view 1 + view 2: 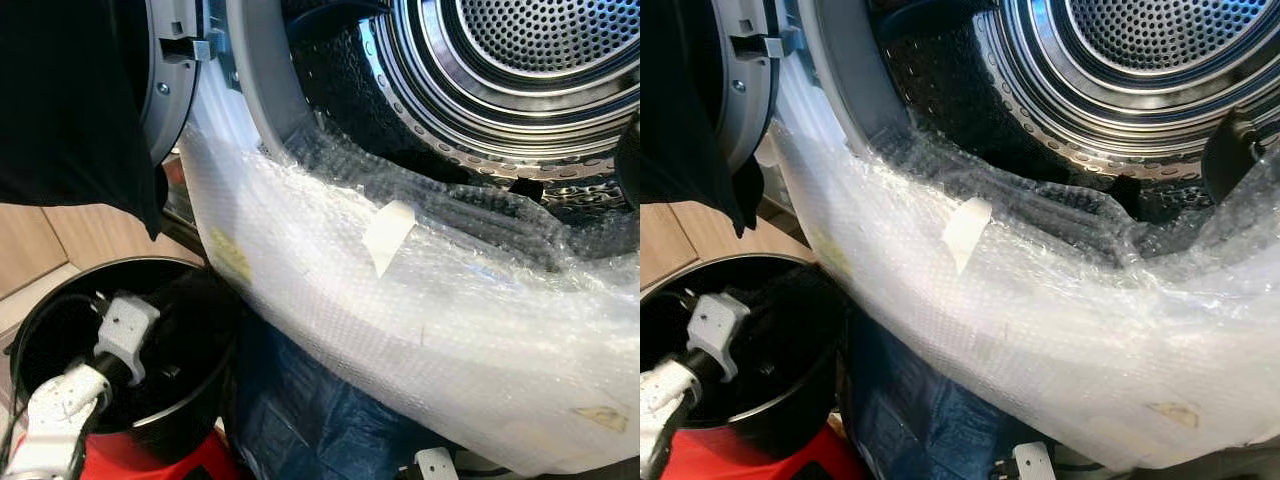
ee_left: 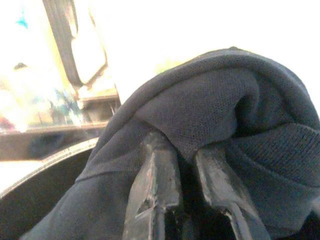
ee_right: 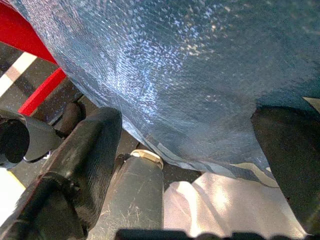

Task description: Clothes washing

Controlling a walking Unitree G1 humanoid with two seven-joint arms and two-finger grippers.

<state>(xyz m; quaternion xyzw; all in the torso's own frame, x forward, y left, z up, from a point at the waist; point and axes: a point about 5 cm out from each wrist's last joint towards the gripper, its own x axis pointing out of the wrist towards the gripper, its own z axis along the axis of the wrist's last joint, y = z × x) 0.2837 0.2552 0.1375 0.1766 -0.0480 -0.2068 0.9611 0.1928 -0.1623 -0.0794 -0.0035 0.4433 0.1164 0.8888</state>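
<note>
The washing machine's steel drum (image 1: 520, 60) stands open ahead, and bubble wrap (image 1: 400, 300) lies over its lower rim. My left arm (image 1: 60, 400) reaches down into a black bucket (image 1: 200, 400) at the lower left. There my left gripper (image 2: 182, 150) is shut on a fold of dark navy garment (image 2: 225, 115). Another dark cloth (image 1: 70, 100) hangs at the upper left beside the door opening. My right gripper (image 3: 187, 150) hangs low under the machine's front, open, with nothing between its fingers (image 3: 85, 165).
A blue plastic bag (image 1: 310, 410) lies below the bubble wrap, next to the bucket. A red frame (image 1: 150, 460) sits under the bucket. A strip of tape (image 1: 388, 235) is stuck on the wrap. Wooden floor (image 1: 30, 250) shows at the left.
</note>
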